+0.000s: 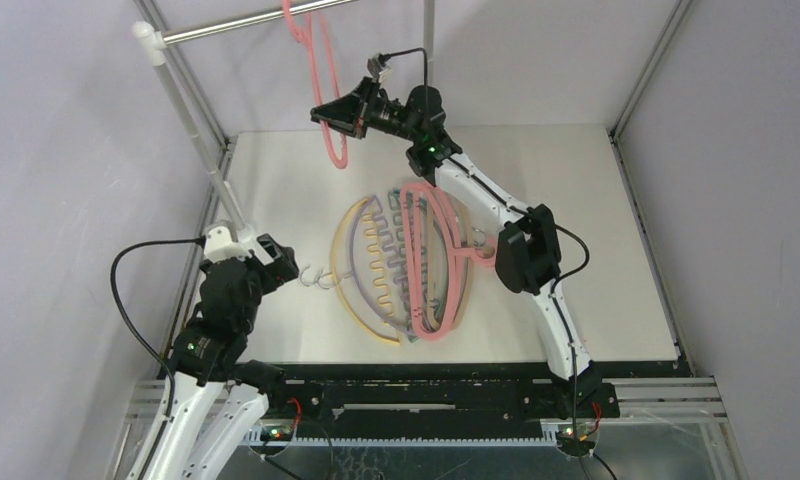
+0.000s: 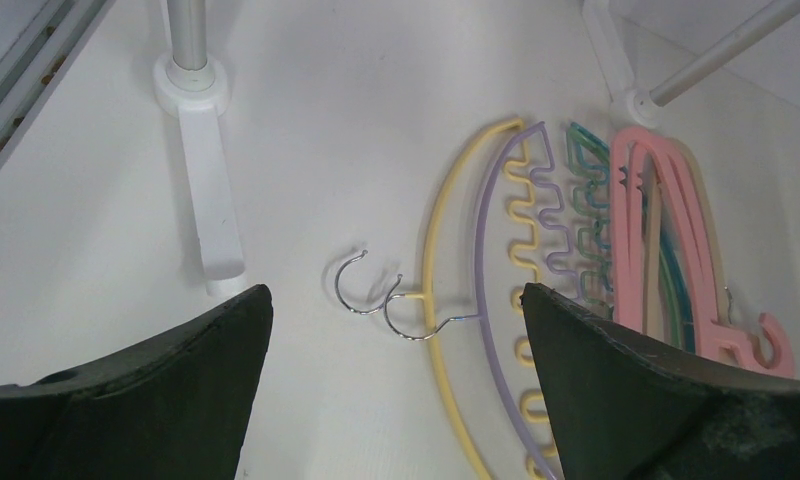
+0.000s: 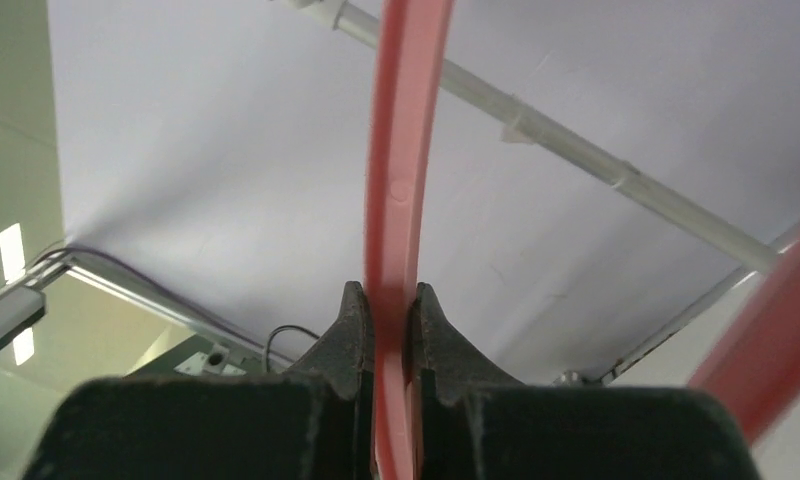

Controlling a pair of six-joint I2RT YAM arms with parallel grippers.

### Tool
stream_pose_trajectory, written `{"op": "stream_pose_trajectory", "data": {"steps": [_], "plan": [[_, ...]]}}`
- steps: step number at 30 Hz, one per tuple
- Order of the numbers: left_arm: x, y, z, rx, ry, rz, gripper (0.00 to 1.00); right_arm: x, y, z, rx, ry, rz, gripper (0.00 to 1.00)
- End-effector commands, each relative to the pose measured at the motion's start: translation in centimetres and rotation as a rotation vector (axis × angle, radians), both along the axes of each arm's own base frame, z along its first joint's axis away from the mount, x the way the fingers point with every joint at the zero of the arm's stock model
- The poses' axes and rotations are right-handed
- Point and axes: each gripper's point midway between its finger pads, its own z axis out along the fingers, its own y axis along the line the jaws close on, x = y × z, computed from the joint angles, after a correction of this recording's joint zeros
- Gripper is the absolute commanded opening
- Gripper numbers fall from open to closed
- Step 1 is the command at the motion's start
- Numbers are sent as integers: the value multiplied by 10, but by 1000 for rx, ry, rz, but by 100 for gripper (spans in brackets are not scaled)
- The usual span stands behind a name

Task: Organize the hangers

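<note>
A: Right end effector [image 1: 341,112], what's it doing?
B: Clenched on the pink hanger [image 1: 336,152], partway along its arm, high at the far side. The hook lies up and left of my fingers, by the silver rail [image 1: 246,22]. Long axis runs rail-to-fingers, roughly upright
A: Hook over the rail?
B: Cannot tell, top external crops it at the frame edge. I'd judge the next move is to let go: fingers open, hanger left hanging on the rail
A: Right wrist help?
B: Only for grip. Pads squeezed on the pink bar, a pale tube [image 3: 576,150] crossing behind. No hook in it
A: Left end effector [image 1: 284,265]?
B: Released, jaws wide, well above the tabletop [image 1: 576,200], near left. The other hangers [image 1: 406,260] lie in a flat stack mid-tabletop, just right of it, bars running near-far
A: So left is nearer the stack
B: Yes. Left wrist adds what top blurs: two wire hooks [image 2: 386,305] sticking out left, between my open fingers. The yellow hanger [image 2: 428,260] and lavender hanger [image 2: 479,260] are outermost, teal and pink beyond
</note>
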Motion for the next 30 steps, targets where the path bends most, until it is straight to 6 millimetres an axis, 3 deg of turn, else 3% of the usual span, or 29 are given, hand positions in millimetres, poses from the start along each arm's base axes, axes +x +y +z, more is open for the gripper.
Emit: {"op": "stream_pose_trajectory", "data": {"steps": [1, 4, 7, 12, 16, 19, 23, 28, 30], "plan": [[6, 0, 4, 9, -12, 4, 99, 6, -14, -7, -34, 16, -61, 8], [7, -2, 1, 5, -6, 2, 99, 3, -21, -19, -71, 27, -65, 18], [7, -3, 1, -1, -11, -3, 99, -2, -32, -26, -108, 19, -86, 51], [7, -1, -1, 7, -9, 3, 100, -9, -66, -28, -185, -13, -179, 72], [8, -2, -5, 10, -3, -1, 99, -18, -97, -31, -249, -34, -251, 80], [9, -3, -7, 15, 3, -5, 99, -23, -119, -48, -352, -19, -314, 80], [9, -2, -9, 24, 13, -3, 99, -35, -161, -93, -663, -40, -461, 80], [10, -4, -17, 27, 33, -14, 99, -65, -233, -182, -1091, 62, -576, 78], [10, -6, -20, 20, 39, -20, 99, -82, -250, -213, -1220, 81, -559, 76]]}}
